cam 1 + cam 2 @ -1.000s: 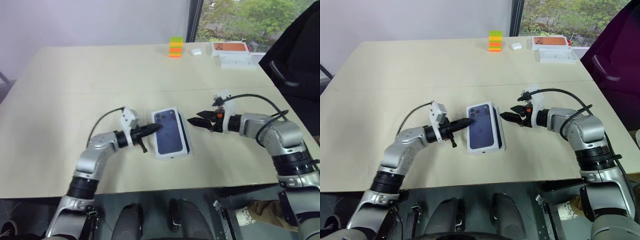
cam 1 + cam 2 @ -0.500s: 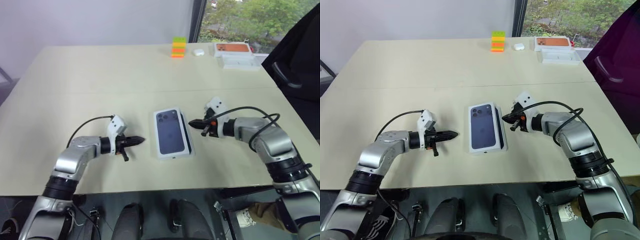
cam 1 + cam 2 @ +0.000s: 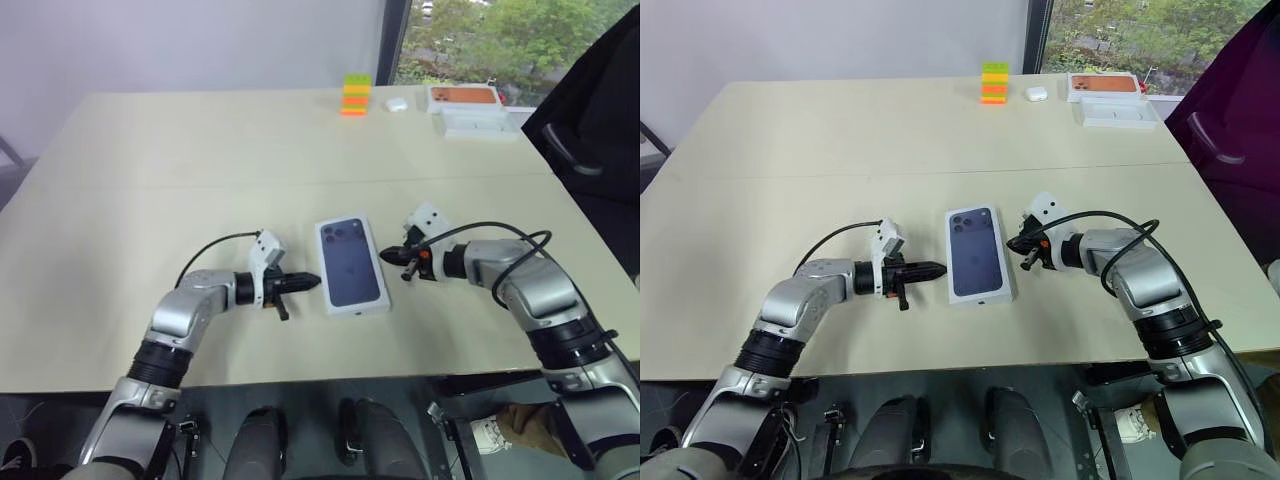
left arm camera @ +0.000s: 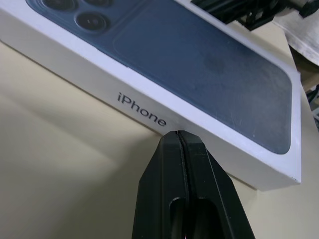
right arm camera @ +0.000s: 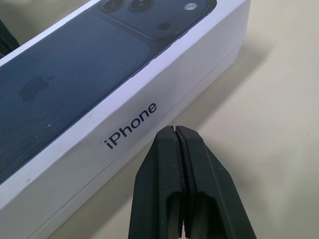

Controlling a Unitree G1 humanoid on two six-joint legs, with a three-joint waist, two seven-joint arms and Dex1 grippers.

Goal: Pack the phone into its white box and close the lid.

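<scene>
A: What do we see of the white box [image 3: 353, 276]?

B: We see it closed, lying flat near the front middle of the table [image 3: 200, 160]. The lid [image 3: 976, 252] is seated on it, its top printed with a dark blue phone picture, the camera cluster at the far end. The long white sides each carry the word "iPhone". We cannot see the phone itself.

A: And our grippers?

B: We have the left gripper [image 3: 312, 283] with its two black fingers pressed together, holding nothing. Its tip points at the box's left long side; in the left wrist view it sits right at the white wall under the lettering, though we cannot tell whether it touches. The right gripper [image 3: 385, 257] is likewise closed and empty, its tip just beside the box's right long side, with a small gap visible in the right wrist view.

A: What about the surroundings?

B: The table is pale beige. At its far edge we see a stack of coloured blocks [image 3: 352, 95], a small white case [image 3: 396, 103], an orange-topped box [image 3: 463, 96] and a white tray [image 3: 477, 124]. Beyond is a window with green trees, and a dark chair [image 3: 590, 110] on the right.
</scene>
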